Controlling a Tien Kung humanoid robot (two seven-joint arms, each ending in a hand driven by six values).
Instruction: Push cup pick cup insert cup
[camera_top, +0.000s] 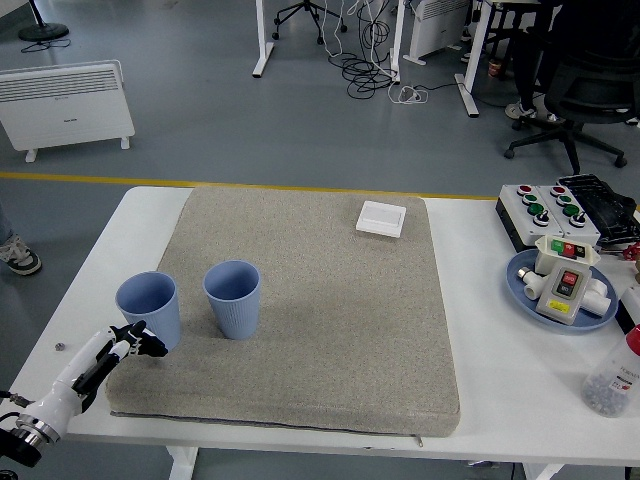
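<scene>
Grey floor all around, with a white heater (63, 102) at the far left, a tangle of cables (372, 55) at the top and a black office chair (580, 90) in the top right corner. In the middle, a white table (90, 300), mostly covered by a big grey mat (330, 310).

On the left part of the mat, two blue cups, both upright and open at the top. Left cup (150, 309) right at the mat's left edge. Right cup (232, 298) just beside it, with a small gap between them, not touching.

Low in the left corner, the left hand (132, 342), black fingers at the end of a white forearm. Fingers bunched and curled a little, holding nothing. Fingertips just beside the bottom of the left cup, on its near side; touching or not, hard to tell.

No right hand anywhere in view.

Near the mat's far edge, a small white square box (381, 218), lying flat. Off at the right side of the table, a white box with red and green buttons (545, 209), a blue plate (522, 283) with a grey switch box (562, 282) lying on it, and a clear bottle with a red cap (615, 375) at the edge.
</scene>
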